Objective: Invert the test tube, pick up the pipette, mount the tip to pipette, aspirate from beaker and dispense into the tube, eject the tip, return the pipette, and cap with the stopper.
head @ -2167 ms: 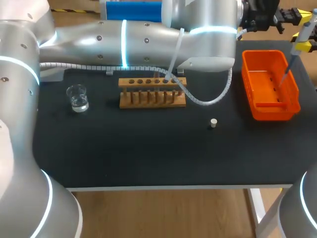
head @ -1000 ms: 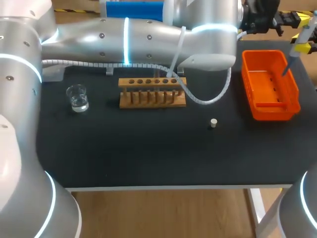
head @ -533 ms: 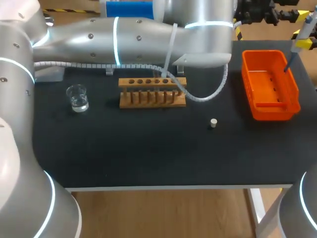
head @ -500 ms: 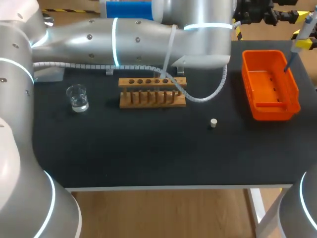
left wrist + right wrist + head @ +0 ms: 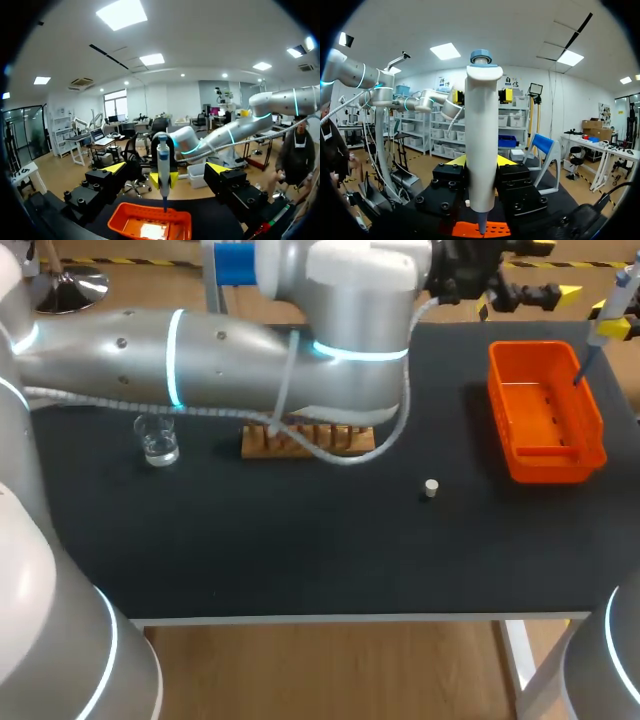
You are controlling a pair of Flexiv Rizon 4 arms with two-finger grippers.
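My right gripper (image 5: 610,332) is shut on the white pipette (image 5: 617,295), which hangs upright with its tip over the orange bin (image 5: 545,455). In the right wrist view the pipette (image 5: 481,145) stands between that gripper's (image 5: 481,161) yellow tips. My left gripper (image 5: 520,285) is open at the table's far edge, left of the pipette. Its wrist view shows the pipette (image 5: 163,165) ahead, apart from its wide-spread fingers (image 5: 217,168). The wooden rack (image 5: 305,443) is partly hidden under my left arm. The beaker (image 5: 157,438) stands at the left, and the stopper (image 5: 431,488) lies mid-table.
The orange bin (image 5: 150,226) sits at the table's right side, below both grippers. My left arm crosses above the back of the table from the left and covers the rack's top. Black tabletop lies in front of the rack and the stopper.
My left gripper has opened and its arm has drawn back to the left, away from the pipette. The right gripper has kept the pipette still above the bin.
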